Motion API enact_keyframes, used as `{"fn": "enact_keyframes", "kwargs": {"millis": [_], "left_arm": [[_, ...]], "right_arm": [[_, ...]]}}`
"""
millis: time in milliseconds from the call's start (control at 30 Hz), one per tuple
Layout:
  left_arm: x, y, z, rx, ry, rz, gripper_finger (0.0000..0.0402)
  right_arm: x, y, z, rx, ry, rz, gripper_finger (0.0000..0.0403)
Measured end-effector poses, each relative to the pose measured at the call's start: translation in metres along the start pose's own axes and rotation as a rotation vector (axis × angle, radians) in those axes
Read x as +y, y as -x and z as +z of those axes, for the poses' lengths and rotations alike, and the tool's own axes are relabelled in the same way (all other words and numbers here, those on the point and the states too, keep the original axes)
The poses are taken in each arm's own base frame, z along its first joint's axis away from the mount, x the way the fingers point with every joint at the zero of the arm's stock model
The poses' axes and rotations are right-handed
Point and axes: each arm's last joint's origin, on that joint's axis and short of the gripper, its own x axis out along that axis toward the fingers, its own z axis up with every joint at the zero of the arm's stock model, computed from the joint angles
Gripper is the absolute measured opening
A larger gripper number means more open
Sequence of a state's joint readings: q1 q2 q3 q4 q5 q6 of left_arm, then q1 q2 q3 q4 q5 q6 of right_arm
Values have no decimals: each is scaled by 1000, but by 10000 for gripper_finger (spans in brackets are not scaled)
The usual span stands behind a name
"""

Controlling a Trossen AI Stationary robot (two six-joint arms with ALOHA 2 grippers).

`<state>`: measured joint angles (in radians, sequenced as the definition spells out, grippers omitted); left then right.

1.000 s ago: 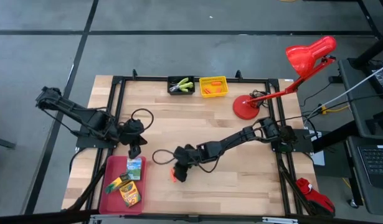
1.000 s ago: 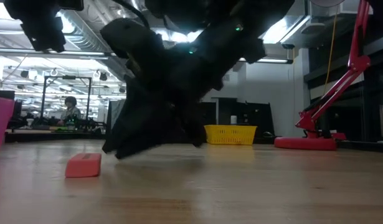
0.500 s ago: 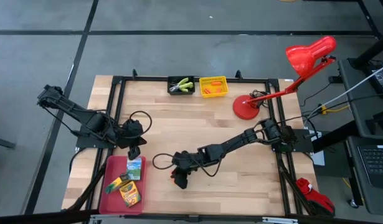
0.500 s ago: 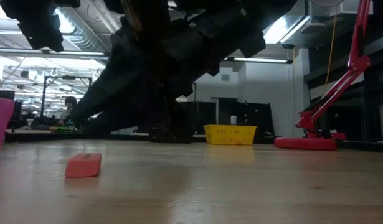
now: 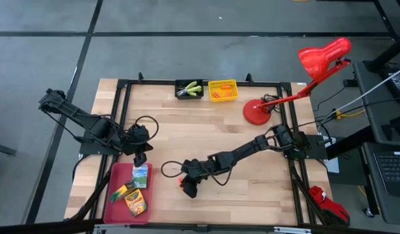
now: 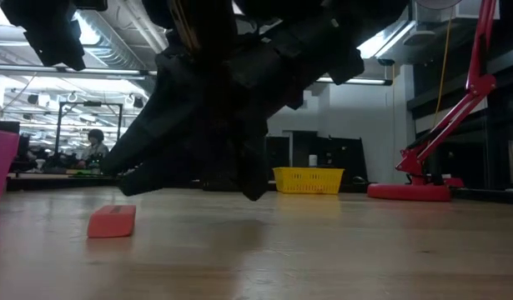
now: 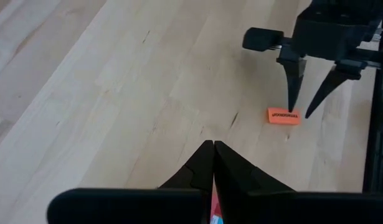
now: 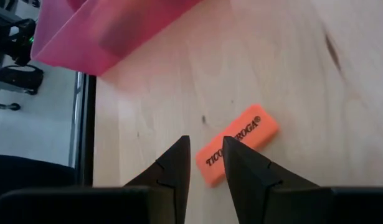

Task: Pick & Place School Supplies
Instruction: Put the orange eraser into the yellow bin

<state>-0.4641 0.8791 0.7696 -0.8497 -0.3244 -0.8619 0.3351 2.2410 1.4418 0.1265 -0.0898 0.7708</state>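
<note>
Here, lower centre of the high view, the right gripper [image 8: 205,163] hovers part-open above the orange eraser [image 8: 236,144] on the tabletop [image 5: 252,188], one fingertip over its end; closing off-centre could flick it away.

3 small boxes [image 5: 133,192] in the red tray [image 5: 112,209]; 1 orange eraser [image 7: 284,116] right of tray; 2 bins, black [image 5: 188,95] and yellow [image 5: 223,97], far from tray; 1 red lamp [image 5: 304,71].

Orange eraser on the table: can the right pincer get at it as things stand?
Probably yes. The right pincer hangs open just over the orange eraser, nothing between them; the left pincer waits shut, well away.
</note>
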Motion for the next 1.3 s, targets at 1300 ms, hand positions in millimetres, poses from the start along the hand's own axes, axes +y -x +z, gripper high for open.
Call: {"fn": "enact_keyframes", "kwargs": {"millis": [1300], "left_arm": [[2, 0, 0, -29, -24, 46, 6]], "right_arm": [[-24, 3, -9, 149, -125, -186, 98]]}}
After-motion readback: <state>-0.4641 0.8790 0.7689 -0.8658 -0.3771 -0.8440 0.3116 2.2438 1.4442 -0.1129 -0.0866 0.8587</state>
